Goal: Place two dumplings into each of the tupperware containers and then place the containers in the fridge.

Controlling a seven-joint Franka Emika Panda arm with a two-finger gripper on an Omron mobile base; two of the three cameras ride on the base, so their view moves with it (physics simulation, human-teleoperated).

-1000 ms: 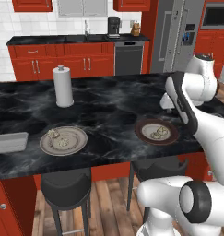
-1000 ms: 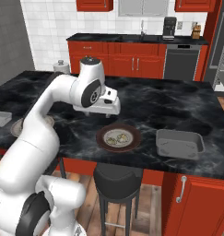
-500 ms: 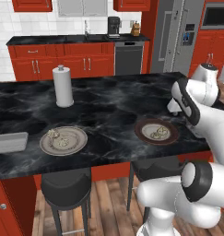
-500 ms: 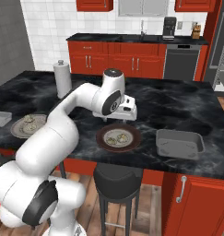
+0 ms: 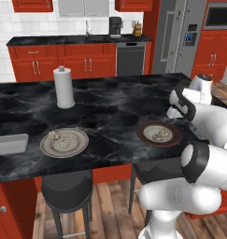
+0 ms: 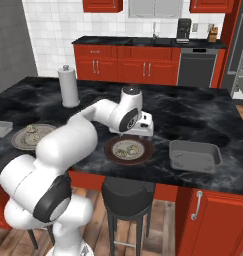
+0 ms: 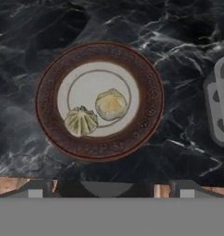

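Black marbled counter (image 5: 110, 107) carries everything in play. Brown plate (image 7: 46, 124) sits below the pincer (image 7: 111, 190) in the hand view, with two dumplings side by side on its pale centre: a yellowish one (image 7: 110, 104) at about 3 o'clock of centre, a greenish-beige one (image 7: 81, 120) at about 7 o'clock, the two touching or nearly so. Pincer stands wide open, nothing between its tips, hovering clear above the plate.

Right base view: the hand is over the far edge of the brown plate, and a tub (image 6: 194, 156) lies on the counter at 3 o'clock of the plate, near it but apart, nothing visible inside. In the hand view a grey rim of that tub shows at the 3 o'clock edge.

Left base view: grey plate (image 5: 64, 142) well apart at 9 o'clock of the brown plate, holding two more dumplings (image 5: 58, 139); second tub (image 5: 10, 144) just beyond it at 9 o'clock, at the counter's end. Paper roll (image 5: 63, 87) upright at 12 o'clock of the grey plate. Fridge (image 5: 180, 37) stands against the far wall, at 1 o'clock, a door open
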